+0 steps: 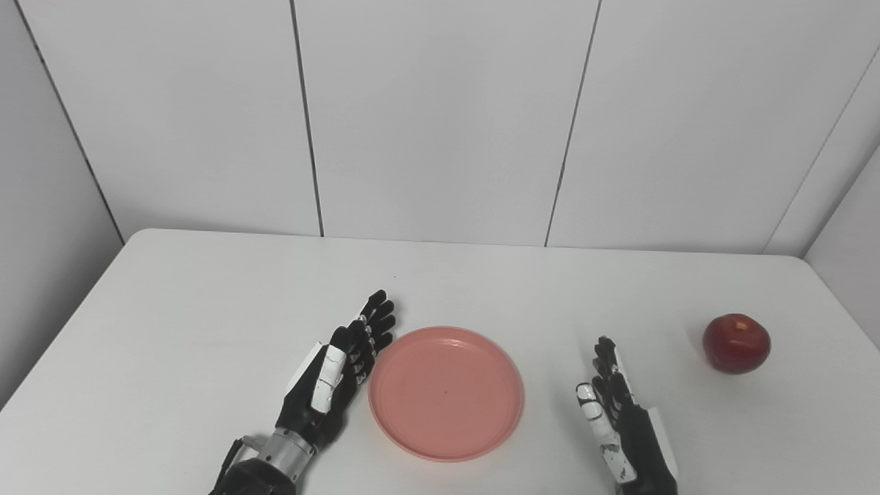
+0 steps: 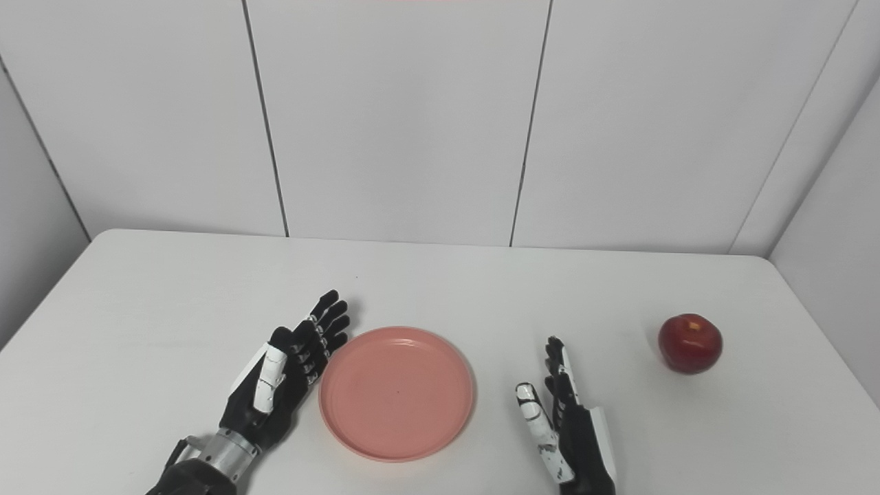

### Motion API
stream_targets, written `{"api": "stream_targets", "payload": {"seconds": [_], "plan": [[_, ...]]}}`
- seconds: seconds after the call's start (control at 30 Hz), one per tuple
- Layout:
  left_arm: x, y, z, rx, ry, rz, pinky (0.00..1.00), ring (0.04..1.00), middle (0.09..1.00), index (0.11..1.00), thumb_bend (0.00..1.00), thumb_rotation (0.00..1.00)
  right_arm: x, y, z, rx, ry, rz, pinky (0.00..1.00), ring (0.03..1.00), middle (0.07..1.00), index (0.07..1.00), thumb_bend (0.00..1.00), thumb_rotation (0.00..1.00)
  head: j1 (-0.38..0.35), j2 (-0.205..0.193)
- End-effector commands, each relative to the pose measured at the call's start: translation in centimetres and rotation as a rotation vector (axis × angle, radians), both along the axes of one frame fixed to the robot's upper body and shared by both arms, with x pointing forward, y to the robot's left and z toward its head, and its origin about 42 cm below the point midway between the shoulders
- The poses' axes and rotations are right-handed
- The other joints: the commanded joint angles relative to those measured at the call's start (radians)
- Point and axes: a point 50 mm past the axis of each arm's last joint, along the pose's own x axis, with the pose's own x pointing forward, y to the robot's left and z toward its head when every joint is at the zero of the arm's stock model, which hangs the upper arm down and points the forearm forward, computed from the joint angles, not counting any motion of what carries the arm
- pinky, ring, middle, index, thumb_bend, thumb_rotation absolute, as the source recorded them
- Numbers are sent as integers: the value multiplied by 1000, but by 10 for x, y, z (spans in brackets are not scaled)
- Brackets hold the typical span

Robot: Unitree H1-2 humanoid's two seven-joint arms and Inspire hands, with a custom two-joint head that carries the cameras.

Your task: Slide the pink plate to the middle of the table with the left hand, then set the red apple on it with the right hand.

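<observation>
A pink plate (image 1: 445,392) lies flat near the middle of the white table (image 1: 206,302), toward its front edge, with nothing on it. My left hand (image 1: 340,364) is open, fingers stretched out, set edge-on against the plate's left rim. A red apple (image 1: 735,343) stands upright at the right side of the table. My right hand (image 1: 619,419) is open and empty, held edge-on between the plate and the apple, a short gap from the plate and farther from the apple.
White wall panels (image 1: 440,117) rise behind the table's far edge. The table's right edge runs just past the apple. Nothing else lies on the tabletop.
</observation>
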Motion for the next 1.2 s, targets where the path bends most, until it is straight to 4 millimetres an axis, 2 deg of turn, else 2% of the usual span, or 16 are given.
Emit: {"api": "stream_targets", "payload": {"seconds": [0.0,0.2,0.53,0.73,1.0,1.17], "plan": [[-14,-4,-18,-16,49,-5,1000,1000,1000,1000,878,1000,0,1,-2,12,0,-5,1000,999,997,995,700,843,0,2],[-16,-5,-17,-2,31,-1,1000,1000,1000,1000,851,1000,0,1,-2,18,1,-6,1000,997,994,992,711,832,-4,5],[-14,3,-9,82,-31,51,1000,1000,1000,1000,863,1000,1,0,1,26,-7,-11,1000,996,989,990,704,828,-27,20],[-18,7,-3,126,-50,93,1000,1000,1000,1000,856,1000,2,-2,4,71,-21,-13,1000,999,989,992,690,784,-50,35],[-21,3,-3,96,-35,134,1000,1000,1000,1000,864,1000,3,-13,8,65,-46,-34,1000,996,982,984,712,777,-65,42],[-20,-1,-4,75,-36,130,1000,1000,1000,1000,834,1000,3,-19,9,54,-52,-45,1000,989,973,981,719,787,-73,38]]}}
